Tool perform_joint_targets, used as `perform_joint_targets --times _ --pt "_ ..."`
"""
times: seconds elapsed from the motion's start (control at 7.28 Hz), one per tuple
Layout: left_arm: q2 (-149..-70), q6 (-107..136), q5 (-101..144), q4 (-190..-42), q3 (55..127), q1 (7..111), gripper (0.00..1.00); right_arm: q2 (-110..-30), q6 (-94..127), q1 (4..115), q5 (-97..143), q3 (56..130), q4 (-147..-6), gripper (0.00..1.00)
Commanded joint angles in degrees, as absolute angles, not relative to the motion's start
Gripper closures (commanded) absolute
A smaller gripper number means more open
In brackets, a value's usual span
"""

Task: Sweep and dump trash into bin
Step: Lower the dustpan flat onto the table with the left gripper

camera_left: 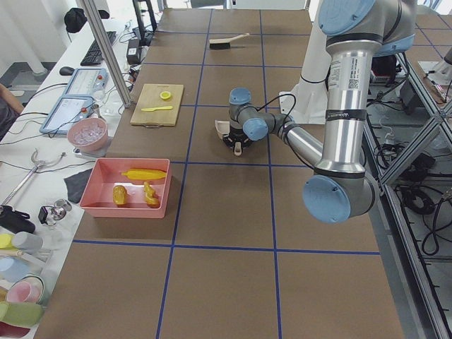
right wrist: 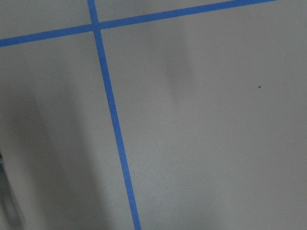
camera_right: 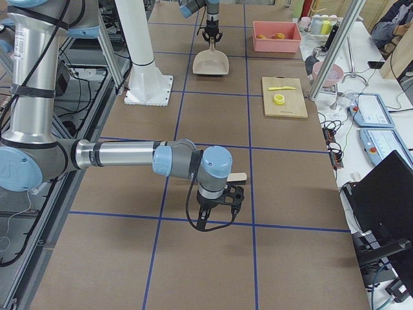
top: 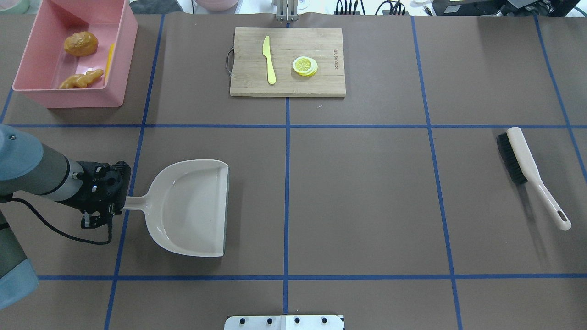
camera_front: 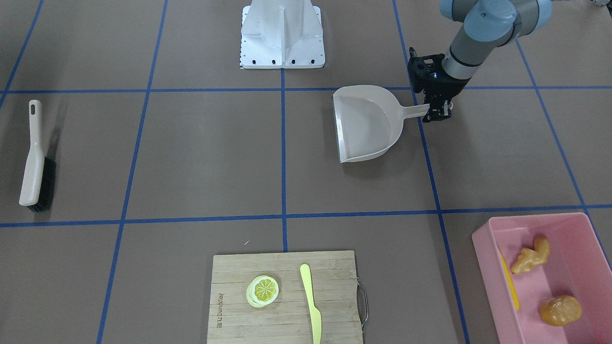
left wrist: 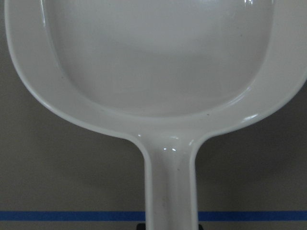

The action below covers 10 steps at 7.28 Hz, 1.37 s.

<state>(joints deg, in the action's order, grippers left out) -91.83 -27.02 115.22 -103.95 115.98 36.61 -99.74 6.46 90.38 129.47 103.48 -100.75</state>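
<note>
The pink bin (camera_front: 483, 239) stands at the table's corner on my left side, and shows in the overhead view (top: 69, 97) too. Inside lie the yellow corn cob (camera_front: 510, 282), the orange-brown potato (camera_front: 559, 310) and the tan ginger root (camera_front: 530, 255). My left gripper (camera_front: 437, 113) is shut on the handle of the beige dustpan (camera_front: 368, 122), which is held empty above the table. The left wrist view shows the empty pan (left wrist: 158, 62). My right gripper (camera_right: 232, 194) shows only in the right side view, low over the table; it is open.
A beige brush (top: 527, 169) with black bristles lies on the table on my right side. A wooden cutting board (top: 247, 73) at the far middle holds a yellow knife (top: 269, 59) and a lemon slice (top: 305, 65). The robot's white base (camera_front: 282, 33) stands at the near edge.
</note>
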Motion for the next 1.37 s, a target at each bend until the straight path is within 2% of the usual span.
perform_joint_targets --times 0.0,0.14,0.27,0.41,0.55,0.69,0.82,1.1,1.24 --pt "-91.8 -26.7 115.2 -103.9 116.0 36.5 1.00 -99.7 6.3 90.4 129.5 103.4 -100.7 0.00" --pt "-91.8 -26.6 115.2 -103.9 115.9 36.5 0.98 -99.7 6.1 89.9 129.5 103.4 -100.6 0.00" --pt "-91.8 -26.7 115.2 -103.9 115.8 36.5 0.65 -99.7 6.2 89.9 129.5 103.3 -100.1 0.00" --pt "-91.8 -26.7 115.2 -103.9 115.6 36.5 0.52 -99.7 6.2 89.9 129.5 103.2 -99.5 0.00" --pt "-91.9 -26.7 115.2 -104.0 115.1 36.2 0.46 -99.7 6.2 89.9 129.5 103.2 -99.5 0.00" --pt "-92.0 -26.7 115.1 -104.0 115.0 35.5 0.46 -99.7 6.2 89.8 129.5 103.1 -99.5 0.00" --pt "-92.3 -26.7 115.0 -104.0 114.4 35.4 0.36 -99.7 6.2 89.8 129.6 103.1 -99.5 0.00" --pt "-92.4 -26.8 115.2 -104.0 114.9 35.4 0.04 -99.7 6.2 89.9 129.6 103.1 -99.5 0.00" --pt "-92.3 -26.8 115.2 -103.9 115.1 35.6 0.03 -99.7 6.2 89.9 129.5 103.1 -99.5 0.00"
